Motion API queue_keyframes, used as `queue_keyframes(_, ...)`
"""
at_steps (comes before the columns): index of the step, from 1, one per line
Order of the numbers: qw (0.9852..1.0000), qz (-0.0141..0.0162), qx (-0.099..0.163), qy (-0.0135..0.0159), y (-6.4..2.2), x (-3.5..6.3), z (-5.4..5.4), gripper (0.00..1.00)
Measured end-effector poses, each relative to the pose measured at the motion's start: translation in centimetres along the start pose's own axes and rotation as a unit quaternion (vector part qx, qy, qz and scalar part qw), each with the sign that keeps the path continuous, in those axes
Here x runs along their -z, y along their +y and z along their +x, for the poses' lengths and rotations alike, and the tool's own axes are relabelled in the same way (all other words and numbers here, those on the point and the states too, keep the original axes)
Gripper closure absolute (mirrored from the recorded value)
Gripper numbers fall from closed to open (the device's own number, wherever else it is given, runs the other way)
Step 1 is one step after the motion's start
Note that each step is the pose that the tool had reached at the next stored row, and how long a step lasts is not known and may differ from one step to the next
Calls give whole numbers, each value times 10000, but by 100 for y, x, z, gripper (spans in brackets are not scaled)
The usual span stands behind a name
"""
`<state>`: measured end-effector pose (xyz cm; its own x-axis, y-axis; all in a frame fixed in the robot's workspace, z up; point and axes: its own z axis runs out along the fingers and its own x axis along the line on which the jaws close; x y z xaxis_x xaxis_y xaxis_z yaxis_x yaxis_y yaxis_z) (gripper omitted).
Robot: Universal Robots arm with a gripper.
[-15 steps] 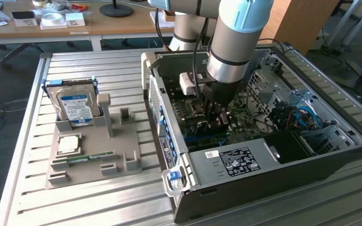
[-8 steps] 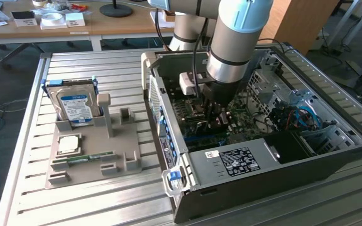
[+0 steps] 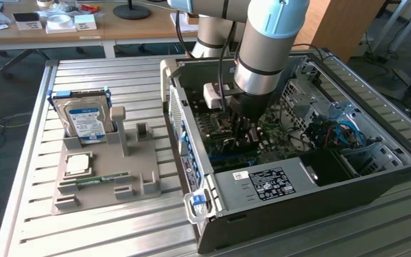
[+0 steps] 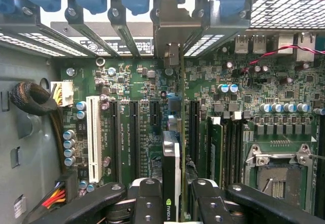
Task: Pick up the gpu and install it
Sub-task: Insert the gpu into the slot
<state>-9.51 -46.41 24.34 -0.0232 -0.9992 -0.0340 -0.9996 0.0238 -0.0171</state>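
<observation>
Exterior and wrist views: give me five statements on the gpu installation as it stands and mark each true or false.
1. The gripper is shut on the gpu, held edge-on. True.
2. The gripper is above the grey parts holder. False: it is inside the open computer case, over the motherboard.
3. The hard drive stands upright in the parts holder. True.
4. The motherboard's CPU socket has a cooler mounted on it. False: it is bare.
5. A memory stick lies on the parts holder. True.
</observation>
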Motion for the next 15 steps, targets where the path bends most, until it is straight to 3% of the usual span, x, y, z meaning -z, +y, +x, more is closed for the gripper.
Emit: queue_keyframes(15,10000,2,0,-4,2,-21,-1,73)
